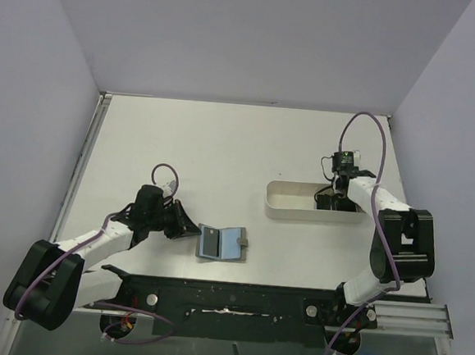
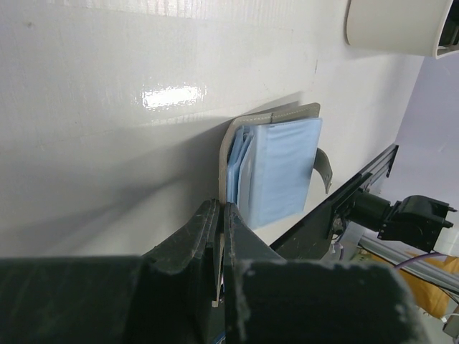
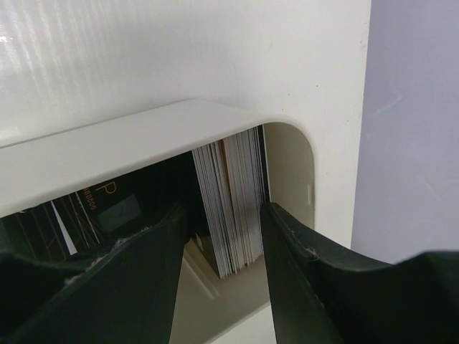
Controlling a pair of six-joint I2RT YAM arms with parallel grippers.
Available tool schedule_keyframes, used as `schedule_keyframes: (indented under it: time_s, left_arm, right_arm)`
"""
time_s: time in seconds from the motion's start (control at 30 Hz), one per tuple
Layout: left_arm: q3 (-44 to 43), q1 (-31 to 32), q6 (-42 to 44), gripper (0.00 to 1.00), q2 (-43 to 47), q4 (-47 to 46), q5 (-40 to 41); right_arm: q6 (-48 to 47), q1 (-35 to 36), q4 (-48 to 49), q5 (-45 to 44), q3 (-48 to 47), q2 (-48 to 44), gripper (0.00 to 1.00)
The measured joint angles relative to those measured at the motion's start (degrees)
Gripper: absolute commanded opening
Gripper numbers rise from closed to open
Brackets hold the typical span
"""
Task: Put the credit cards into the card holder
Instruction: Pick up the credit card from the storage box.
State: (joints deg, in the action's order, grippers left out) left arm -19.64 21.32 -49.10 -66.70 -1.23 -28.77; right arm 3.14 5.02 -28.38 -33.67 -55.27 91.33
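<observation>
The card holder (image 1: pixel 221 243) lies open on the table, its light blue lining up. In the left wrist view the card holder (image 2: pixel 283 168) has its near grey flap raised on edge. My left gripper (image 1: pixel 187 228) is shut on that flap's edge (image 2: pixel 222 215). The credit cards (image 3: pixel 233 201) stand on edge as a stack in the right end of the white tray (image 3: pixel 107 154). My right gripper (image 3: pixel 224 215) is open, one finger on each side of the stack, not touching it. A dark card (image 3: pixel 107 208) lies flat to the left.
The white oblong tray (image 1: pixel 289 200) lies at the right middle of the table, my right gripper (image 1: pixel 333 201) dipped into its right half. The black mounting rail (image 1: pixel 236 301) runs along the near edge just below the card holder. Side walls enclose the table.
</observation>
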Motion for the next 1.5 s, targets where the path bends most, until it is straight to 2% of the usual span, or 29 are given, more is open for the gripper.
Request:
schedule_keyframes:
  time_s: [0.4,0.7,0.87,1.07,1.5]
  left_arm:
    - [0.00,0.00,0.02,0.00,1.49,0.02,0.13]
    - [0.00,0.00,0.04,0.00,1.66,0.09,1.05]
    - [0.00,0.00,0.04,0.00,1.66,0.13,1.36]
    - [0.00,0.00,0.04,0.00,1.66,0.17,1.53]
    - [-0.02,0.00,-0.04,0.00,1.66,0.26,1.55]
  right_arm:
    - [-1.22,0.07,1.36,-2.10,0.00,0.20,0.28]
    - [-1.86,0.11,1.75,-1.29,0.00,-0.33,0.10]
    - [-1.88,0.26,1.46,-0.68,-0.02,-1.79,0.08]
    - [-1.40,0.79,-0.52,0.17,-1.20,-3.61,0.00]
    - [0.37,2.19,-3.78,6.54,-2.01,-9.70,0.00]
